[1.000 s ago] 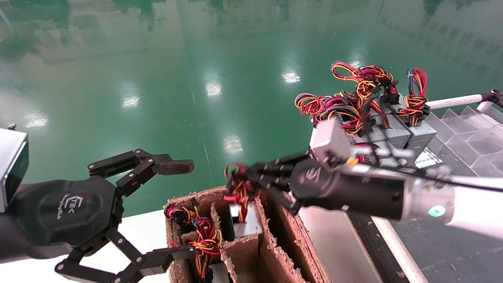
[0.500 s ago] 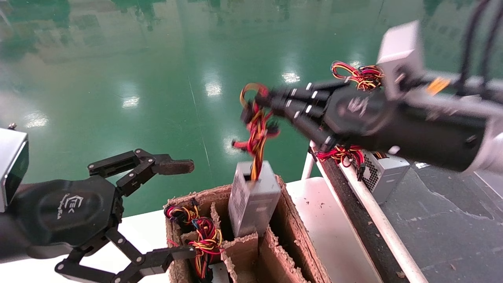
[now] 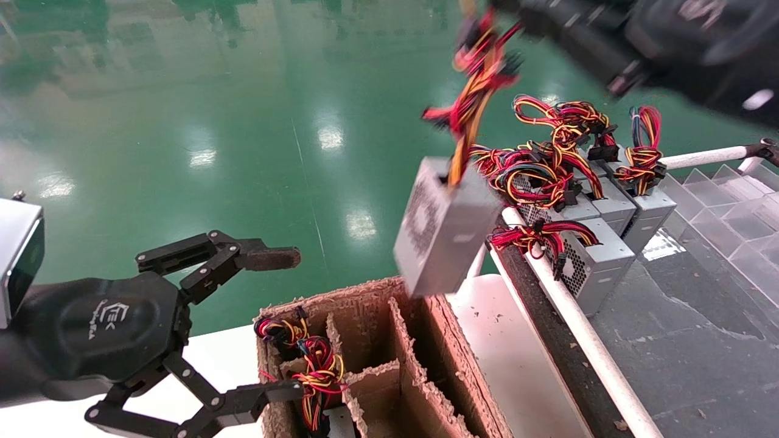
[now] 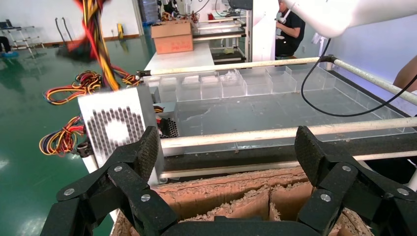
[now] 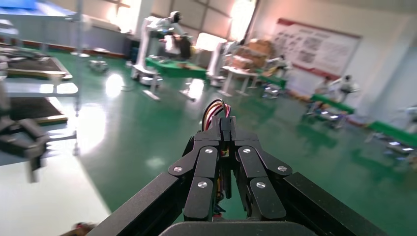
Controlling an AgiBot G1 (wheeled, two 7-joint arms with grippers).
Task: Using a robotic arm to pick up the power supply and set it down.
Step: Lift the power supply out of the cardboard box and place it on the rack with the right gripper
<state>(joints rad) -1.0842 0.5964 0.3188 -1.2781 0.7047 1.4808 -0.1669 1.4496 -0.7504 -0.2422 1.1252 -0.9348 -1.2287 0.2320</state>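
Note:
The power supply (image 3: pixel 447 225), a grey metal box with a perforated vent face, hangs tilted in the air above the far right corner of the cardboard divider box (image 3: pixel 365 304). It dangles from its red, yellow and black wire bundle (image 3: pixel 481 79). My right gripper (image 3: pixel 496 9), at the head view's top edge, is shut on those wires; the right wrist view shows the gripper (image 5: pixel 226 123) pinching them. The left wrist view has the hanging power supply (image 4: pixel 118 130) beyond one finger. My left gripper (image 3: pixel 274 325) stays parked open to the left of the cardboard box, holding nothing.
Several more power supplies (image 3: pixel 602 255) with wire bundles lie on the dark belt at the right, behind a white rail (image 3: pixel 578 334). Clear plastic dividers (image 3: pixel 730 201) stand at the far right. Another wire bundle (image 3: pixel 316 365) sits in a compartment of the box.
My right gripper has risen and swung right with the wires, drawing the power supply out of its box compartment into the air. The left arm has not moved.

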